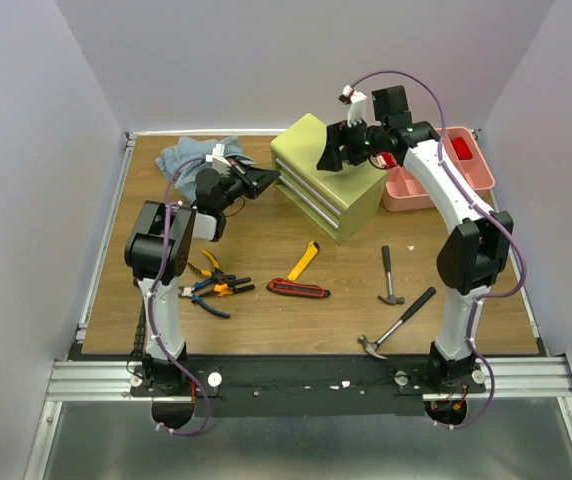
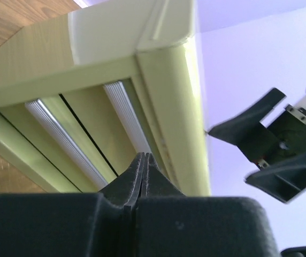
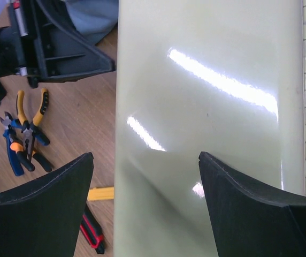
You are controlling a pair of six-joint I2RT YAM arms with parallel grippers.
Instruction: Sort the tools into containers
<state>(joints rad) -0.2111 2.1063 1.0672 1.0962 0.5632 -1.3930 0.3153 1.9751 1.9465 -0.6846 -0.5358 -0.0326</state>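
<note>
The yellow-green chest (image 1: 301, 148) stands at the back middle, its two silver-edged drawers shut. My left gripper (image 1: 272, 179) is shut and empty, its tips (image 2: 144, 156) close against the drawer front (image 2: 78, 115). My right gripper (image 1: 332, 156) is open and empty over the chest's top (image 3: 206, 107). The pink tray (image 1: 411, 200) stands right of the chest. On the table lie the pliers (image 1: 216, 286) (image 3: 27, 134), the yellow knife (image 1: 303, 262), the red-black tool (image 1: 298, 290) and two hammers (image 1: 390, 275) (image 1: 398, 325).
A blue-grey cloth (image 1: 191, 155) lies at the back left, behind my left arm. A red thing (image 1: 460, 149) sits in the pink tray. The table has raised rails at its left, back and right edges.
</note>
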